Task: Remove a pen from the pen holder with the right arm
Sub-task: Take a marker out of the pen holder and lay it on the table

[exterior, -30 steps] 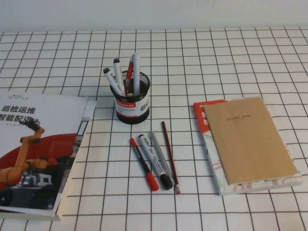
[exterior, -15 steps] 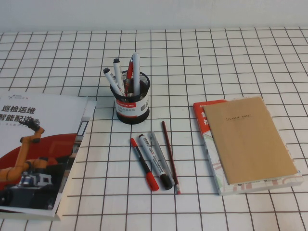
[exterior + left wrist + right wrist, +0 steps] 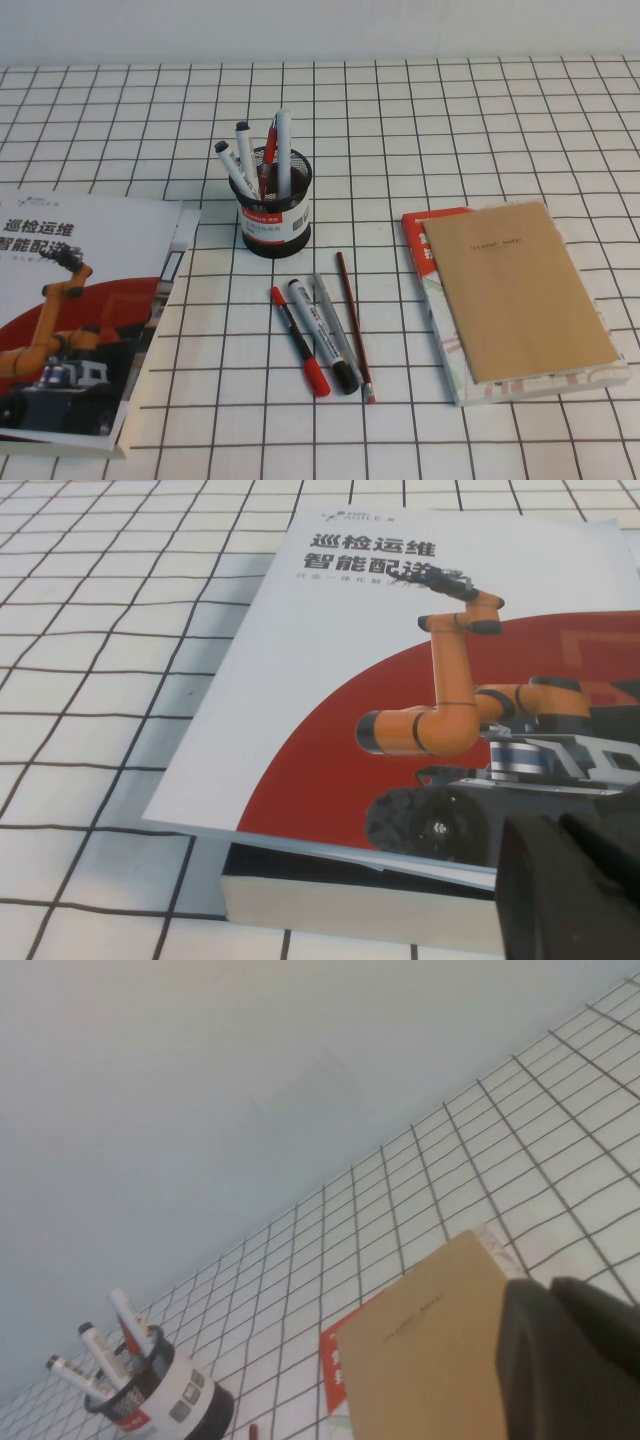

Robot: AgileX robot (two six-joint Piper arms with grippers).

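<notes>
A black mesh pen holder (image 3: 275, 210) with a red and white label stands at the middle of the gridded table. Several pens and markers (image 3: 281, 150) stick out of it. The right wrist view shows the same holder (image 3: 170, 1400) far off. Neither arm appears in the high view. My right gripper (image 3: 552, 1295) is shut and empty, held back on the near side of the brown notebook (image 3: 430, 1360), well to the right of the holder. My left gripper (image 3: 562, 830) hangs on the near side of the robot-cover book (image 3: 400, 680), its fingers together with nothing between them.
Loose pens and a pencil (image 3: 325, 335) lie in front of the holder. A brown notebook (image 3: 515, 290) rests on a red and white book at the right. The large book (image 3: 80, 310) fills the front left corner.
</notes>
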